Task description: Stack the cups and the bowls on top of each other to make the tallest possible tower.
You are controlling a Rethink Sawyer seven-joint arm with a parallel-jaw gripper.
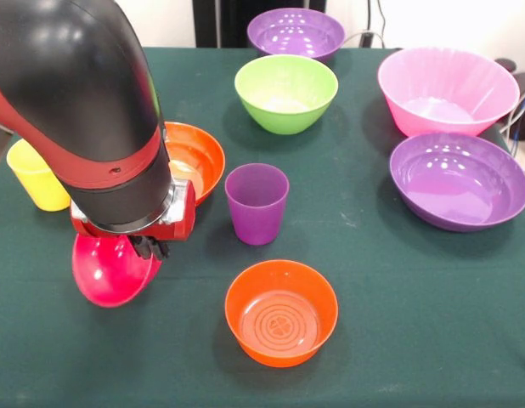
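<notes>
My gripper (149, 247) hangs under the red and black arm at the left, shut on the rim of the small red bowl (112, 272), which is tilted just over the green cloth. The purple cup (256, 204) stands upright to its right. The yellow cup (37, 175) stands at the left edge, partly behind the arm. A small orange bowl (281, 313) sits in front, and a wide orange bowl (197, 155) is half hidden behind the arm. The lime green bowl (285, 92), two purple bowls (295, 34) (459, 180) and the big pink bowl (447, 89) stand apart. No stack shows. The blue cup is out of view.
The green-clothed table (398, 340) runs to the picture's near edge. Cables (522, 110) lie off the far right side by the pink bowl. The bulky arm (76, 102) hides the table's far left part.
</notes>
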